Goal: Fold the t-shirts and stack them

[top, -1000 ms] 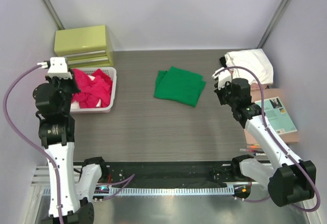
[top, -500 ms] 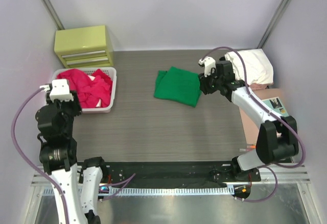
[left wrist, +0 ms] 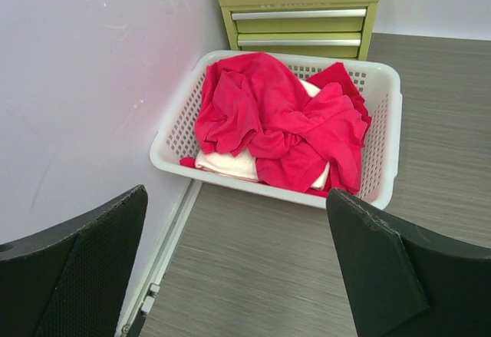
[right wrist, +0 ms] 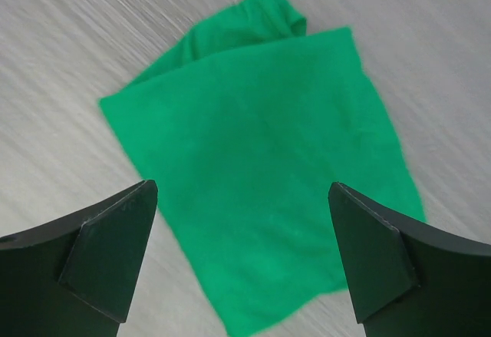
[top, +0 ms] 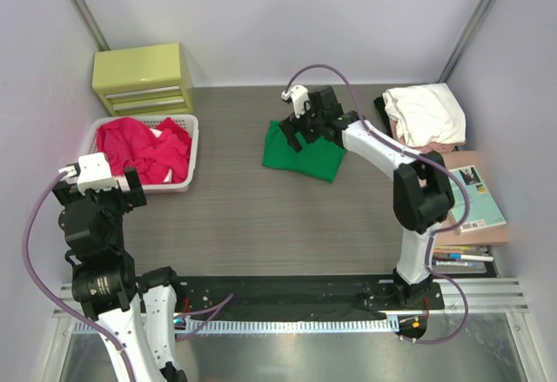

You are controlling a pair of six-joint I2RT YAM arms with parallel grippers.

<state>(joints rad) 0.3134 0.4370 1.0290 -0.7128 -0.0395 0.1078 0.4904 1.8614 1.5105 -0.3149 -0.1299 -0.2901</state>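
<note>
A folded bright green t-shirt [top: 306, 154] lies flat on the table's middle back. My right gripper [top: 300, 130] hovers over its far left part, open and holding nothing; in the right wrist view the green t-shirt [right wrist: 261, 168] fills the space beneath the open gripper [right wrist: 242, 185]. Red t-shirts [top: 144, 145] are crumpled in the white basket [top: 192, 151], with a pale one under them [left wrist: 230, 164]. My left gripper [top: 96, 189] is open and empty, near the basket's front left corner. A white t-shirt pile [top: 426, 114] sits at the back right.
A yellow-green drawer unit [top: 144, 77] stands behind the basket [left wrist: 383, 145], also in the left wrist view [left wrist: 299, 7]. A teal-covered book [top: 470, 195] and pens [top: 457, 257] lie at the right edge. Grey walls close in on the left, back and right.
The right arm swung left from beside the white pile to above the green t-shirt. The left arm drew back from the basket toward the near edge. Both grippers stand wide now.
</note>
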